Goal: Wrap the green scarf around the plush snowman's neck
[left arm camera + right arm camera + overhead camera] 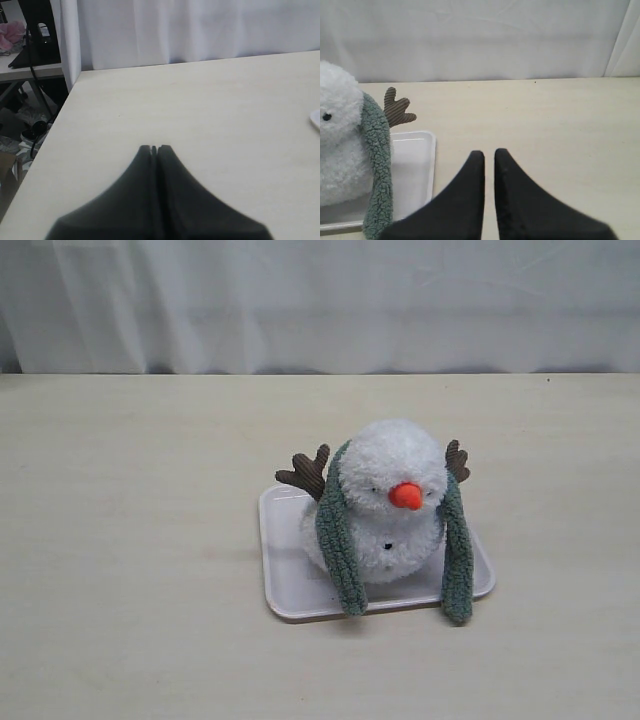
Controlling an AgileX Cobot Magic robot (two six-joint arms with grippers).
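**Item 1. Fuzzy grey-green fleece scarf** (340,540): draped behind the neck of the fluffy white two-ball plush snowman with an orange nose (395,465). Both tails hang down the front, one on each side of the body, well apart and uncrossed. Each tail's long axis runs from the neck down toward the front rim of the tray. The tail on the right arm's side overhangs that rim and its tip touches the table.

**Item 2. Flat white rectangular plastic tray** (290,590): rests on the pale wood-grain table (130,540). It holds the snowman and most of the scarf, and nothing else.

**Item 3. Right gripper** (489,152): black fingers drawn together, grasping nothing, hanging over bare table. The nearer scarf tail lies close by, inward toward the table's middle.

**Item 4. Left gripper** (154,148): clenched and empty. Its camera catches only a corner of the tray, well apart from it.

**Assessment:** the right arm appears nearer. Crossing the tails at the front looks like the remaining work.
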